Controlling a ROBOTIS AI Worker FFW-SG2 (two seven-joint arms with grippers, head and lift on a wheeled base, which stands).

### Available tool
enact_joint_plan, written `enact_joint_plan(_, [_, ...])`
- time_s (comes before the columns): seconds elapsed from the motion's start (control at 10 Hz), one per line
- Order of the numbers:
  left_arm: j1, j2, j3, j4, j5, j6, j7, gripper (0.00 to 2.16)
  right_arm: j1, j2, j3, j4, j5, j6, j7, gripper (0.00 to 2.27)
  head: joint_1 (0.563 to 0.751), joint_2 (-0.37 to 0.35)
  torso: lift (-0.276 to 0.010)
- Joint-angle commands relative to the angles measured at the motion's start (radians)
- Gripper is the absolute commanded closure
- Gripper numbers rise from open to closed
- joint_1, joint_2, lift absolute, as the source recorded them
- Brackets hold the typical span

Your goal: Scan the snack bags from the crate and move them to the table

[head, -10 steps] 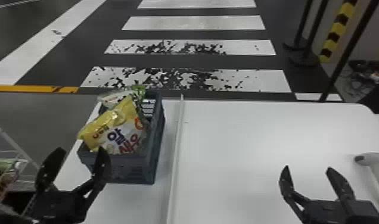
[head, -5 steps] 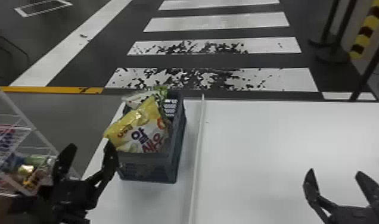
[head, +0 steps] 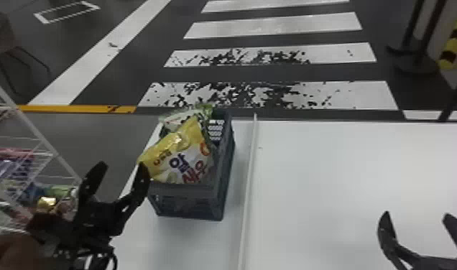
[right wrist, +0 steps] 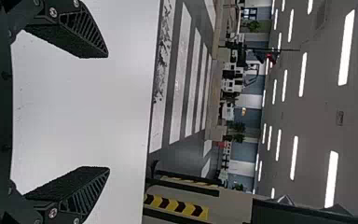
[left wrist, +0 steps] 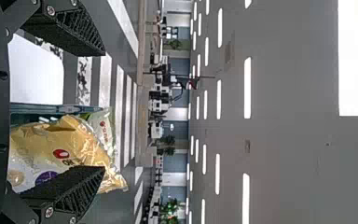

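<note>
Head view: crate [head: 190,190] with yellow [head: 181,158] and green-white snack bags [head: 180,118] inside.

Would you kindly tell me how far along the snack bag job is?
No transfer looks done for the yellow bag or the green-and-white bag: both sit in the crate. Neither is in hand, as the left claw and right claw are open. Moving both to the table remains; whether either was scanned, I cannot tell.
</note>
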Motion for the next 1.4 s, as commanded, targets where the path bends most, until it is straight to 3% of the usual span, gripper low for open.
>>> enact_joint_plan(0.0, [-0.034,0.008,0.011,0.026,0.018,0.043,-0.026,0.13,0.003,0.000,0.003,-0.005,0.006,0.013,0.001,0.13,0.695,0.218,-0.095])
enact_joint_plan(0.3, [-0.062,0.014,0.014,0.032,0.037,0.126,-0.089,0.13,0.011,0.000,0.014,-0.019,0.020,0.025,-0.001,0.13,0.695,0.227,-0.095])
enact_joint_plan(0.5, [-0.093,0.014,0.020,0.032,0.045,0.246,-0.153,0.13,0.011,0.000,0.020,-0.025,0.028,0.034,-0.001,0.13,0.695,0.220,-0.095])
enact_joint_plan(1.1, [-0.162,0.005,-0.006,0.063,0.037,0.261,-0.161,0.16,0.022,-0.008,0.017,-0.048,0.026,0.056,-0.001,0.13,0.695,0.196,-0.095])
enact_joint_plan(1.2, [-0.172,0.005,-0.008,0.075,0.035,0.267,-0.158,0.44,0.022,-0.008,0.017,-0.049,0.026,0.056,-0.001,0.13,0.695,0.193,-0.095])
enact_joint_plan(1.3, [-0.176,0.005,-0.008,0.077,0.035,0.301,-0.155,0.96,0.022,-0.008,0.017,-0.049,0.026,0.056,-0.001,0.13,0.695,0.193,-0.095])
